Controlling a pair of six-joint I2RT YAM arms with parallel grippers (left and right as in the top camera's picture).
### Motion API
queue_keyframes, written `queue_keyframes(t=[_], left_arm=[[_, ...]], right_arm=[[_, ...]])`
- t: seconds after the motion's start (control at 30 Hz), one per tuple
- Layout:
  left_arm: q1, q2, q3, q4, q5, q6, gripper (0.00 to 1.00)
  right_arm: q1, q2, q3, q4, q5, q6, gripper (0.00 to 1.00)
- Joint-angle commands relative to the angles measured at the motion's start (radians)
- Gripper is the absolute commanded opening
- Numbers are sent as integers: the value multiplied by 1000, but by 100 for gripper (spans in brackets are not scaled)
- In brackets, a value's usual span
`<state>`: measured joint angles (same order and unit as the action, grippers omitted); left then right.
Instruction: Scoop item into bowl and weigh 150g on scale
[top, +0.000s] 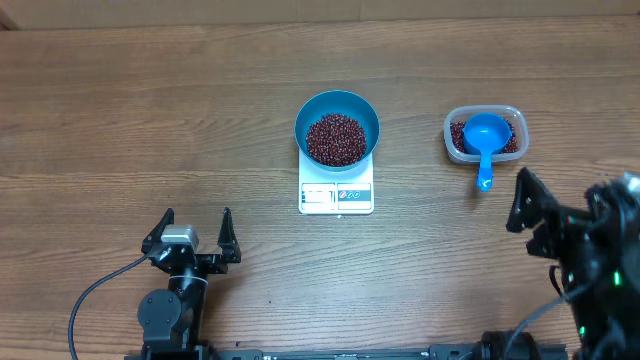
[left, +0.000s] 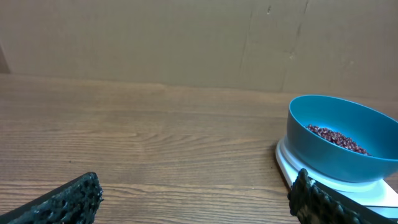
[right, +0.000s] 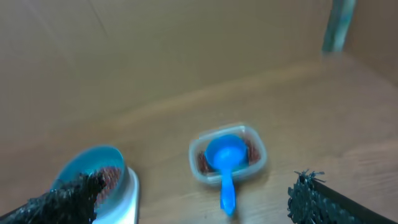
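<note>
1. The desk (top: 150, 120) is a wide top of light brown wood grain and fills the whole overhead view.
2. Behind it, in both wrist views, stands a plain brown wall (left: 155, 37) that looks like cardboard. The right wrist view is blurred.
3. One scale (top: 336, 197), white and square, lies near the middle of the desk, with its display edge turned to 6 o'clock.
4. One bowl (top: 337, 102), bright blue and round, stands on the scale and covers its 12 o'clock part.
5. The beans (top: 336, 139), too many to count, lie in two lots. One heap is in the bowl, and the rest are in the tub.
6. One clear plastic tub (top: 451, 140) sits on the desk at 3 o'clock of the bowl, well apart from it.
7. One blue scoop (top: 485, 135) rests in the tub on the beans. Its handle reaches over the rim toward 6 o'clock.
8. There are two grippers. The left gripper (top: 197, 225) hangs at 8 o'clock of the scale, well apart from it, its jaws spread wide and empty.
9. The right gripper (right: 196, 183) hangs at 5 o'clock of the tub, its jaws also released and grasping nothing.
10. One black cable (top: 100, 290) curves off the left arm toward 8 o'clock.
</note>
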<state>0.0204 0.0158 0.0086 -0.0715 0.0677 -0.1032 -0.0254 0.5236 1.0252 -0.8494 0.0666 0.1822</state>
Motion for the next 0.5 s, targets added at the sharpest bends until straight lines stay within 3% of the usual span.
queue_keyframes(t=[0.0, 0.47], left_arm=[[5, -11, -4, -2, 3, 10, 100], [6, -11, -4, -2, 3, 10, 100]], right_arm=[[12, -93, -110, 113, 2, -8, 100], [33, -471, -859, 1014, -96, 0, 100]])
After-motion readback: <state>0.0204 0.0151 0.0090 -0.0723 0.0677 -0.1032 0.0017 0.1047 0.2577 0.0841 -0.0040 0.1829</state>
